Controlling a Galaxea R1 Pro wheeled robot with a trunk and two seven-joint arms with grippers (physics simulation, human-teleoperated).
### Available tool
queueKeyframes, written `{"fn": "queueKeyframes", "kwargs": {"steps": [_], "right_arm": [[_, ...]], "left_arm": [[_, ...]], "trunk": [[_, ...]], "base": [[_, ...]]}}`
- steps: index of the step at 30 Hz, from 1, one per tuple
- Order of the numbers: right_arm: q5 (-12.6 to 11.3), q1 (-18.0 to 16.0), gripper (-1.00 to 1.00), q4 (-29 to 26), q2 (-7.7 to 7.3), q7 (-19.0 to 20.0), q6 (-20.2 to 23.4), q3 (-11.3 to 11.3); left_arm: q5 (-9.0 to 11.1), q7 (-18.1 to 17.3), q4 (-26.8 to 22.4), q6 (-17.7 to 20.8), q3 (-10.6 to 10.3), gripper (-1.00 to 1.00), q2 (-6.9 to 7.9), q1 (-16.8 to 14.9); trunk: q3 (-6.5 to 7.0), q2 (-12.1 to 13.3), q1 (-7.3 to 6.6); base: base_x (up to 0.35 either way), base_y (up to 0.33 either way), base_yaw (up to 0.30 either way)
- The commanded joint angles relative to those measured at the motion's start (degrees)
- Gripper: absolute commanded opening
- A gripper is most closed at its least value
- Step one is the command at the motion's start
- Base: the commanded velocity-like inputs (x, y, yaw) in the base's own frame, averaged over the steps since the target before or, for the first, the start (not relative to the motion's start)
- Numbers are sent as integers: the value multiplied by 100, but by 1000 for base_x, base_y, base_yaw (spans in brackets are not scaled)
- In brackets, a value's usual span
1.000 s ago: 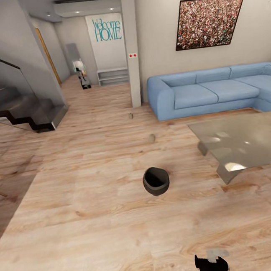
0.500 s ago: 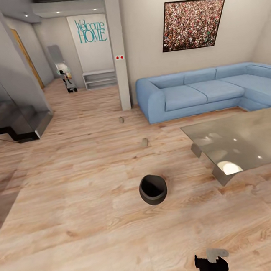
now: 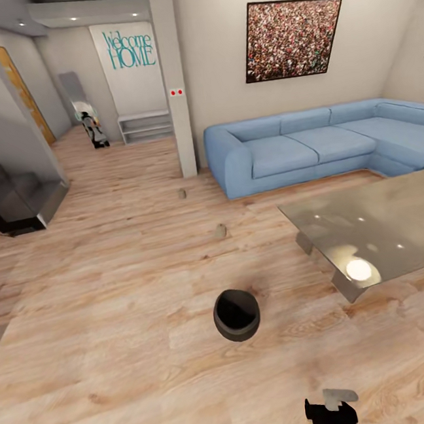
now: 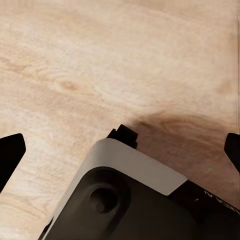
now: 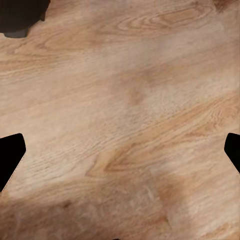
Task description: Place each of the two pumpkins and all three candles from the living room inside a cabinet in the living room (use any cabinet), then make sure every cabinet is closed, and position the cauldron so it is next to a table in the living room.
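Head view shows the living room with the cauldron [image 3: 237, 314] standing on the wooden floor [image 3: 123, 354], near the desk [image 3: 379, 232] but still apart from its closest corner. The mouth of the cauldron is turned up toward the camera and its inside looks dark and empty, as far as I can see. Two candles lie further away on the floor: one candle [image 3: 220, 231] between the cauldron and the sofa [image 3: 310, 145], and the other candle [image 3: 181, 193] close to the foot of the white pillar [image 3: 172, 78]. A dark part of the robot [image 3: 332, 414] appears at the lower edge.

In the left wrist view the left pincer [image 4: 120, 150] is spread wide, with its fingertips [image 4: 10, 152] at both edges of the picture, and it holds nothing; below it is a grey and black part of the robot [image 4: 130, 200]. The right pincer [image 5: 120, 152] is also wide open and empty above bare floor, with a dark object [image 5: 20, 17] at one corner that is probably the cauldron.

I think the main risks are these: the base may bump the cauldron while driving to the candles, because it stands directly ahead; a small candle may tip or roll when a fingertip touches it; and the glass desk corner is hard to see and could be hit.
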Motion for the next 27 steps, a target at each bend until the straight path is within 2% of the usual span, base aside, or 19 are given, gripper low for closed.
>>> {"fn": "queueKeyframes", "kwargs": {"steps": [1,27], "right_arm": [[-30,-3,100,6,0,-22,-14,49],[-39,-3,100,-2,-3,-25,16,50]], "left_arm": [[43,28,-1,-17,-50,100,0,-2],[43,28,3,-17,-47,100,6,5]], "trunk": [[-5,-3,4],[-5,-3,4]], "base": [[333,0,-5],[332,0,0]]}}
